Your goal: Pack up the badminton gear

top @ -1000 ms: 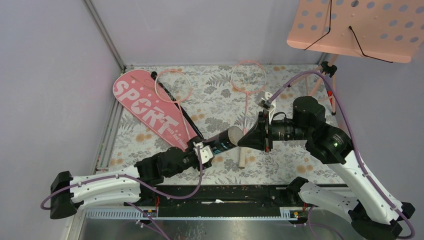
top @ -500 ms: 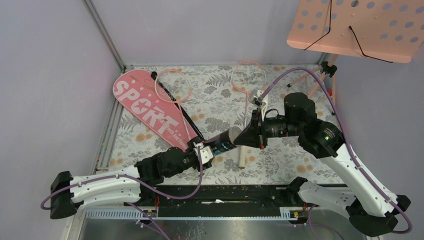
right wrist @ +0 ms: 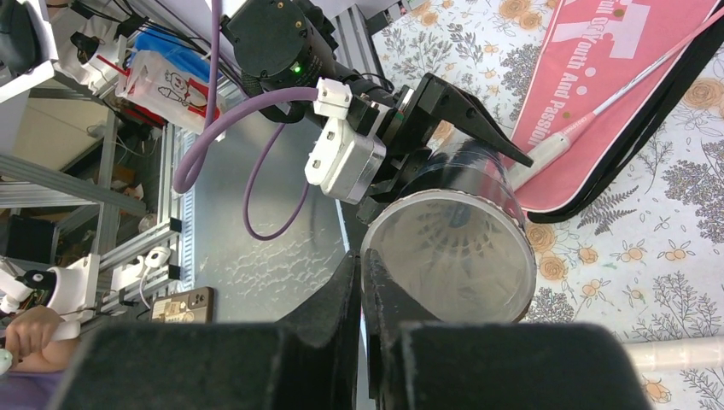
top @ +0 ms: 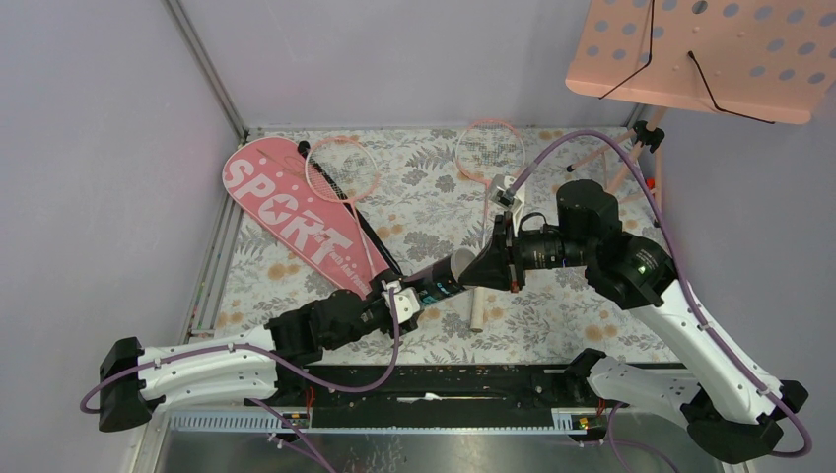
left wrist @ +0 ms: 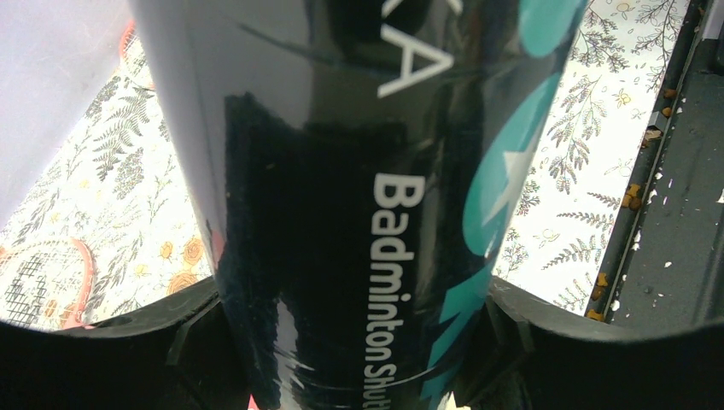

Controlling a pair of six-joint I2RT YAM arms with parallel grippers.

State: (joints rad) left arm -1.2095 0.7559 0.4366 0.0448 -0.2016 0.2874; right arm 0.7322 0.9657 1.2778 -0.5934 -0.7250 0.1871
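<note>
At the left, the pink racket-shaped "SPORT" cover (top: pixel 296 222) is lying flat on the floral bench (top: pixel 424 197), with one thin pink-framed racket (top: pixel 342 169) resting across it. The left pincer (top: pixel 419 292) is clamping the long black tube (top: pixel 449 274) between its jaws. The tube's long axis is slanting from near-left to far-right, its open mouth facing the right pincer (top: pixel 480 273). That pincer's jaws are pressing together at the tube's rim.

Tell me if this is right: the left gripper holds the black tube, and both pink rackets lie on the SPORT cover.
Not quite. The left gripper does hold the black tube, but only one racket lies partly on the SPORT cover; the other racket lies apart on the table, as the top view shows.
</note>
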